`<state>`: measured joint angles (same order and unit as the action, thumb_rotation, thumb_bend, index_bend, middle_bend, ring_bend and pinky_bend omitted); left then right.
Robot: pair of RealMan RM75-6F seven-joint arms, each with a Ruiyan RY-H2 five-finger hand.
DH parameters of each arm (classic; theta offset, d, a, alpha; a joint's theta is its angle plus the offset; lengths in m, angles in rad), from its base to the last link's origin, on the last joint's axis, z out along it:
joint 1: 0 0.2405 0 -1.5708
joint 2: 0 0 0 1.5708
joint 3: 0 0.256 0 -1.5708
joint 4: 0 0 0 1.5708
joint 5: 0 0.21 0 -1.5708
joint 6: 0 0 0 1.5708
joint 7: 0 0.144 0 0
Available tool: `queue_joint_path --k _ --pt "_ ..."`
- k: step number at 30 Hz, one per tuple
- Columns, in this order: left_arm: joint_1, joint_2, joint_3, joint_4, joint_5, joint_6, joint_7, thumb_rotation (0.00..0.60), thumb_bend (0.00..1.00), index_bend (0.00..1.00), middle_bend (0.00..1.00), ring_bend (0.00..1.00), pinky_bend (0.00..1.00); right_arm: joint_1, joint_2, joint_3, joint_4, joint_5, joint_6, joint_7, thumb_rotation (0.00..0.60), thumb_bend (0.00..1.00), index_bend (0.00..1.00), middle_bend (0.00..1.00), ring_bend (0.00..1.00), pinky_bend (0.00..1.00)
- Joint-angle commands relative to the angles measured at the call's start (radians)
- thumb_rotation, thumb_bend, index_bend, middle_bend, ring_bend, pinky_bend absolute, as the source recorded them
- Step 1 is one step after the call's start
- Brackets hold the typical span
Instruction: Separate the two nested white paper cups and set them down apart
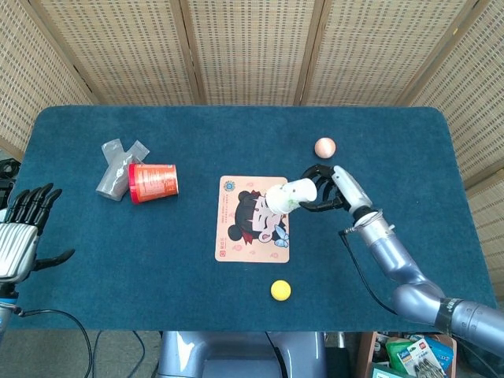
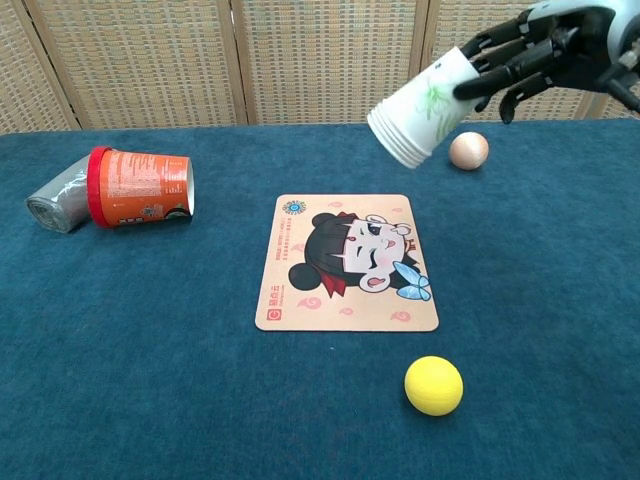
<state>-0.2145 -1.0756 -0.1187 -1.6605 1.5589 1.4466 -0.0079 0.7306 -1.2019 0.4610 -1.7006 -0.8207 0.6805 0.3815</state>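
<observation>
Right hand (image 2: 530, 55) is gripping nested paper cups (image 2: 418, 108) aloft, rims tilting toward the open, empty, far-off left hand (image 1: 20, 236).

Between the dark, hard-looking fingers (image 2: 478, 84) of the right hand (image 2: 535, 55), the paper cups (image 2: 420, 107) look matt white with a faint green print. Below the fingers, the table (image 2: 150, 340) wears napped blue cloth; the mat (image 2: 345, 262) looks smooth and printed.
</observation>
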Motion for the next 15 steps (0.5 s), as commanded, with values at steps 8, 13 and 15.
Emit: queue_joint_path --k 8,13,15 --pt "-0.141 -0.074 -0.071 0.036 0.117 0.002 0.056 0.600 0.08 0.00 0.00 0.00 0.00 0.123 -0.016 0.049 -0.120 0.262 -0.073 0.073 0.600 0.51 0.59 0.61 0.53 0.65" --pt "-0.209 -0.154 -0.091 0.082 0.144 -0.017 0.072 0.600 0.08 0.00 0.00 0.00 0.00 0.186 -0.077 0.067 -0.120 0.369 -0.078 0.117 0.600 0.51 0.58 0.61 0.53 0.65" --pt "-0.246 -0.210 -0.096 0.125 0.160 -0.026 0.072 0.600 0.08 0.01 0.00 0.00 0.00 0.212 -0.098 0.053 -0.110 0.389 -0.067 0.104 0.600 0.51 0.58 0.62 0.53 0.65"
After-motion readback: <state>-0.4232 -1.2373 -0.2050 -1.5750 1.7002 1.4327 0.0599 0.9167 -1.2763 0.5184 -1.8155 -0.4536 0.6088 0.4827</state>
